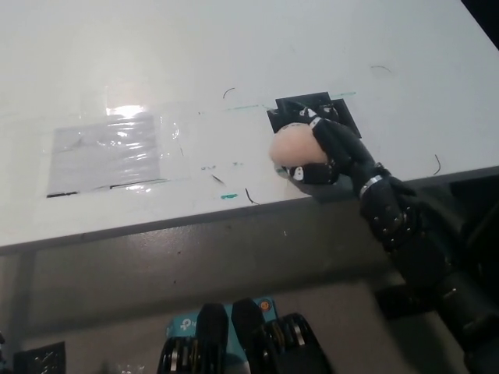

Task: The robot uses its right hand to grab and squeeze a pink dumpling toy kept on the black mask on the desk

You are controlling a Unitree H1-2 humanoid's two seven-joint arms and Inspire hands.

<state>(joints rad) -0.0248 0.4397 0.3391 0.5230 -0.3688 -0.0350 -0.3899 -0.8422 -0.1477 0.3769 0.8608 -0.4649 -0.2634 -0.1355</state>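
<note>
Right hand (327, 152) closed around pink dumpling toy (294, 146), over black mask (300, 111)

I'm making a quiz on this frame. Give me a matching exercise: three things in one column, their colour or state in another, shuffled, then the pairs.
Things:
1. dumpling toy
2. mask
3. plastic sheet

Descriptions:
A. clear and shiny, lying flat to the left
B. pink, held in the right hand
C. black, flat on the desk

Pairs: 1-B, 2-C, 3-A

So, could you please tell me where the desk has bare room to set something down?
Bare: the far desk beyond the black mask. The plastic sheet covers the left. Crowded: the near right edge, where the right hand holds the pink dumpling toy.
</note>
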